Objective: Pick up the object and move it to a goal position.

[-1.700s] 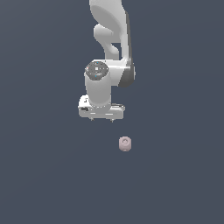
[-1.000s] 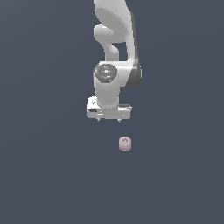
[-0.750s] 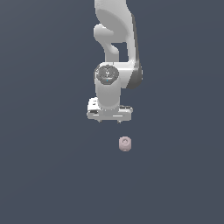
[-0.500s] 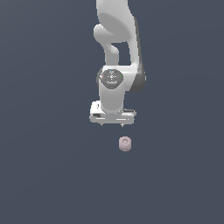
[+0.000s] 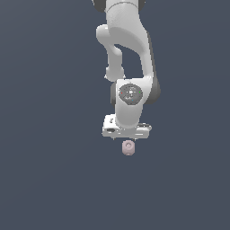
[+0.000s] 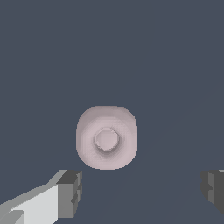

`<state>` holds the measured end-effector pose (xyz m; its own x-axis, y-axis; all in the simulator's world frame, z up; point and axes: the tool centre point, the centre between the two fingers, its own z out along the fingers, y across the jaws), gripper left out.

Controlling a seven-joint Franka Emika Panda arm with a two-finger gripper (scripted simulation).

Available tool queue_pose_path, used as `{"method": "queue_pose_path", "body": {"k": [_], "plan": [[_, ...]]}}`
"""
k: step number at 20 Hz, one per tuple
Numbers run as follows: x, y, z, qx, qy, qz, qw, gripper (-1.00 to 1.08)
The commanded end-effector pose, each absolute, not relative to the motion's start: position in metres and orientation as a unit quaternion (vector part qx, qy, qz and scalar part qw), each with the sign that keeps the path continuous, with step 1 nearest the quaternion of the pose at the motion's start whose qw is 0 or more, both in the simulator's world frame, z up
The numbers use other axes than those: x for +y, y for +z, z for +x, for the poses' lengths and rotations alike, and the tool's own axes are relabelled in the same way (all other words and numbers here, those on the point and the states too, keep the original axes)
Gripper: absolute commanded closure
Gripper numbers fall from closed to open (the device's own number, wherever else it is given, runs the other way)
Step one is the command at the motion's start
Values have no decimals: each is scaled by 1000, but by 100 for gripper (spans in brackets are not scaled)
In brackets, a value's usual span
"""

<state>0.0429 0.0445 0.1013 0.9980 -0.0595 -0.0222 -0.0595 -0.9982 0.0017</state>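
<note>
Wrist view shows your gripper point(image 6: 142, 192) spread wide, apart from the pink block point(image 6: 106, 137), leaving room to straddle it.

- Light was flat and even in both views; no cast shadows showed on the dark slate ground point(image 5: 45, 179).
- The white arm point(image 5: 128, 40) was softly shaded, darker along the exterior view's right edge.
- No glare or blur appeared.
- The wrist view rendered the pale pink block point(image 6: 106, 137) coarsely, with jagged, faceted edges.
</note>
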Motion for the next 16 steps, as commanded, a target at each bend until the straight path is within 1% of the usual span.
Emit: {"method": "queue_pose_path", "body": {"k": [1,7,16], "plan": [[54,97,52,-31,-6,999,0,-92],[67,90,63,-33,-1,999,0,-92],[68,80,63,-33,-1,999,0,-92]]}}
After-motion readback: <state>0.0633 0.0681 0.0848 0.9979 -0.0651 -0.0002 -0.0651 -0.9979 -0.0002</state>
